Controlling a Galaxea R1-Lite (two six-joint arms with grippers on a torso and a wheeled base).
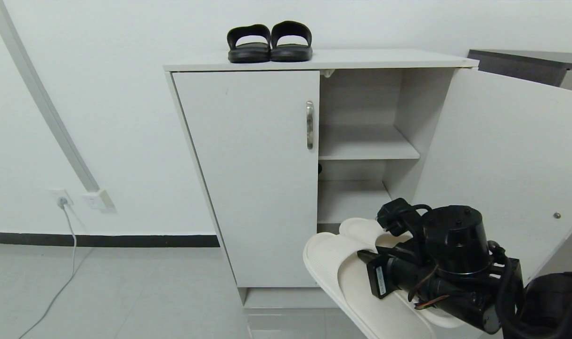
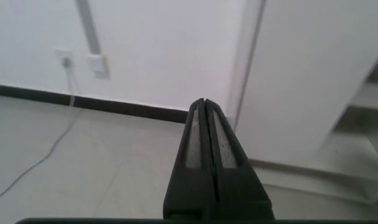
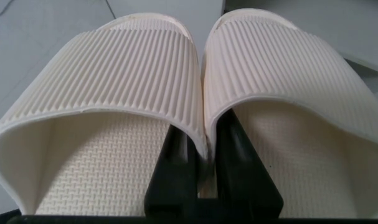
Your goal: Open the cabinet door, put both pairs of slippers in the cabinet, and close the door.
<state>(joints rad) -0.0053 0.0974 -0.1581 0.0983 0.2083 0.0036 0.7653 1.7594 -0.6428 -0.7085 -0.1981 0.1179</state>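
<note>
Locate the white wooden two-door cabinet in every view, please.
Head view: cabinet centre, right door open.
Left wrist view: cabinet beyond the shut left gripper.
Right wrist view: pale surface past the cream ribbed slippers, probably its base.
Shared: wall socket, head and left wrist views.

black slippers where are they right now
In the head view the black slippers sit side by side on the cabinet top, above the closed left door.
</note>
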